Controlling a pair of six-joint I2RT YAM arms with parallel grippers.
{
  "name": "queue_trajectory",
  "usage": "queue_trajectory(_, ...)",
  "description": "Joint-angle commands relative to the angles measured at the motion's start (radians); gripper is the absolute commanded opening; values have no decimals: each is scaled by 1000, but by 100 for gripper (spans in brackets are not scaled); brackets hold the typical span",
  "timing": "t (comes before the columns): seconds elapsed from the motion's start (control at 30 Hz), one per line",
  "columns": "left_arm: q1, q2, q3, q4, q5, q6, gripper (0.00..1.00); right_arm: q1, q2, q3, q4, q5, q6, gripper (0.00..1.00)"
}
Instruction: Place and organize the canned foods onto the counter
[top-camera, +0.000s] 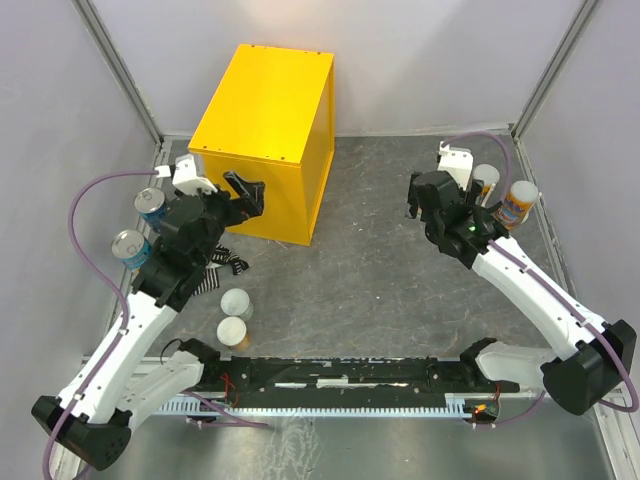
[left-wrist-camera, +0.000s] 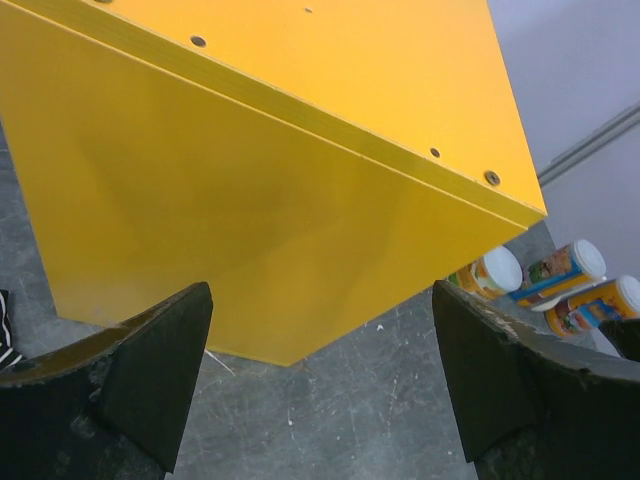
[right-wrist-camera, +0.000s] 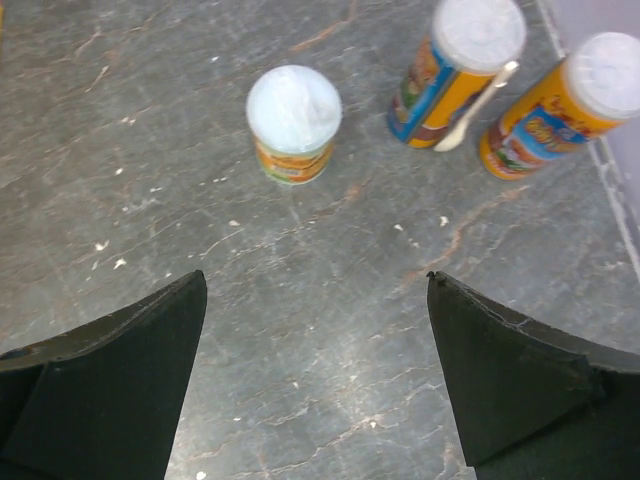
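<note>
Nearest us, our left gripper (top-camera: 247, 192) gapes wide, holding nothing, close to one side of the yellow counter (top-camera: 265, 100), two blue-labelled tins (top-camera: 152, 203) to its left and two pale-lidded tubs (top-camera: 237, 302) below; rightward, our right gripper (right-wrist-camera: 315, 285) hangs wide open and empty before a white-lidded tub (right-wrist-camera: 293, 120) beside two tall tubes (right-wrist-camera: 470, 60)

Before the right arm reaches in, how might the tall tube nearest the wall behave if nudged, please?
The tube stands tall and narrow, so a high nudge would probably tip it. Being round, it would likely roll afterwards. Its smooth label may slip in a grip.
</note>
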Motion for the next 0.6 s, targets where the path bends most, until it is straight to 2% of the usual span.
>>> queue_trajectory(0.0,-41,-36,40,-46,-28,10,96,4,-1,24,-19,173,6,99)
queue_trajectory(0.23,-125,-33,0,-58,-17,-27,95,-31,74,149,-155,318,131,99)
queue_trajectory(0.43,-234,-38,-44,-39,-70,-46,95,-196,164,231,-278,274,251,99)
queue_trajectory(0.57,-286,-43,-76,-6,-74,-66,95,-277,170,210,-251,238,272,99)
